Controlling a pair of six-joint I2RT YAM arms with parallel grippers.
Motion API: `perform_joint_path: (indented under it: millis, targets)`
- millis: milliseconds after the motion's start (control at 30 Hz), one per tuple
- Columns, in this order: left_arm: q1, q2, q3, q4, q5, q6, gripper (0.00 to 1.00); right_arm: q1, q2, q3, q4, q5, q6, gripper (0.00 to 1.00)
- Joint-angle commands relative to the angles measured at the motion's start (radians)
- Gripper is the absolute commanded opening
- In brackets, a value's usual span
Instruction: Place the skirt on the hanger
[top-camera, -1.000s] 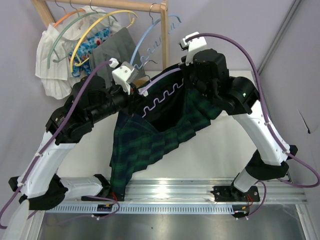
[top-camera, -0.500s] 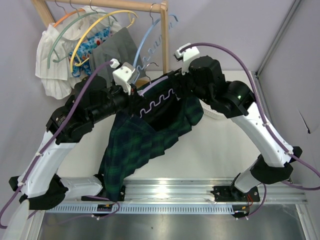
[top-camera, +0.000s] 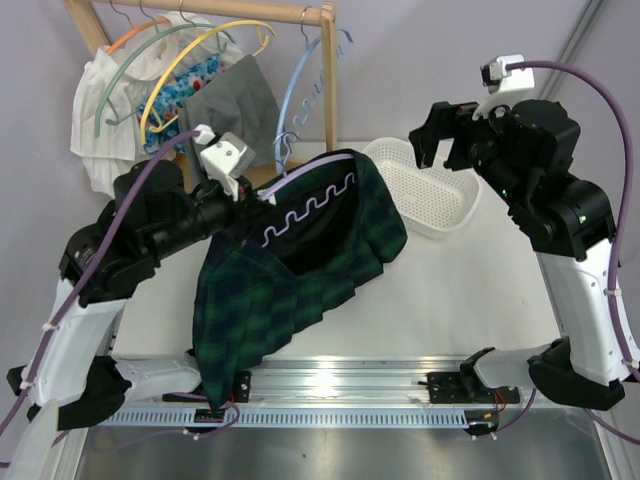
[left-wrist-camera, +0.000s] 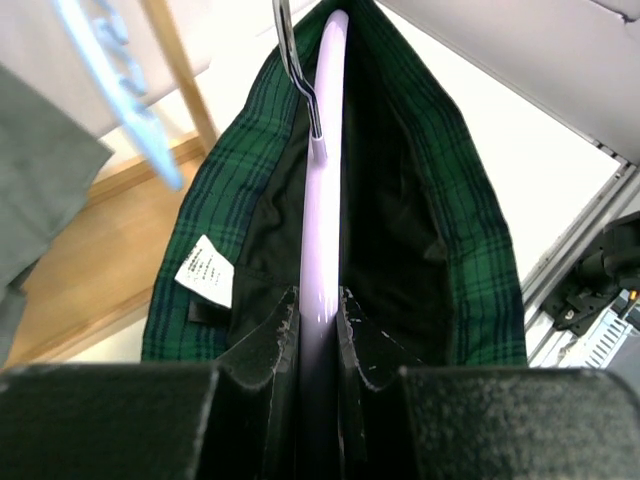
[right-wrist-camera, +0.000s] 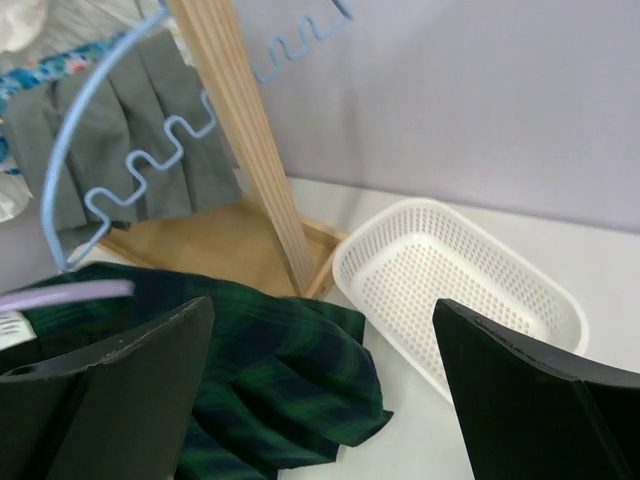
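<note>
Skirt (top-camera: 300, 270) is green and dark blue with squares on it, and it hangs on the light purple hanger (top-camera: 310, 205). The hanger is inside the top band of the skirt, with cloth on both sides of it. I can see the wavy bar against the dark inside. A small white label (left-wrist-camera: 205, 268) is sewn inside the band, on one side of the hanger. The rest of the skirt hangs down toward the near edge of the table (top-camera: 480, 300).

My left fingers (left-wrist-camera: 283, 335) are narrow and squeeze the purple hanger between them. They hold it up in the air, in front of the wooden rack (top-camera: 327, 70).

My right fingers (top-camera: 430, 135) are wide apart and hold nothing. They are up high over the white basket (top-camera: 425, 195), apart from the skirt.

A light blue hanger (top-camera: 290, 100) hangs on the rack just behind the skirt. A grey garment (top-camera: 235, 95) hangs there too.
</note>
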Motion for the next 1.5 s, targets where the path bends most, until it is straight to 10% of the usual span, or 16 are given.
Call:
perform_joint_path:
  millis: [0,267,467,767,1067,1467]
  targets:
    - [-0.001,-0.053,0.099,0.011,-0.071,-0.023,0.0,-0.025,0.01,-0.115,0.077,-0.032,0.088,0.99]
    - [-0.001,-0.184,-0.002,-0.078,-0.076,-0.069,0.0,-0.03,-0.062,-0.3,0.248,-0.138,0.171,0.99]
    - [-0.001,-0.248,-0.12,-0.107,-0.01,-0.089,0.0,0.08,0.06,-0.107,0.246,-0.118,0.128,0.99]
    - [0.001,-0.264,-0.202,-0.15,-0.292,-0.141,0.0,0.183,0.196,0.028,0.261,-0.028,0.133,0.99]
    - [0.03,-0.188,-0.159,-0.146,-0.429,-0.108,0.0,0.174,0.182,0.024,0.227,0.034,0.13,0.99]
    - [0.259,0.025,0.074,0.015,-0.248,0.012,0.0,-0.025,0.03,-0.218,0.241,0.006,0.196,0.99]
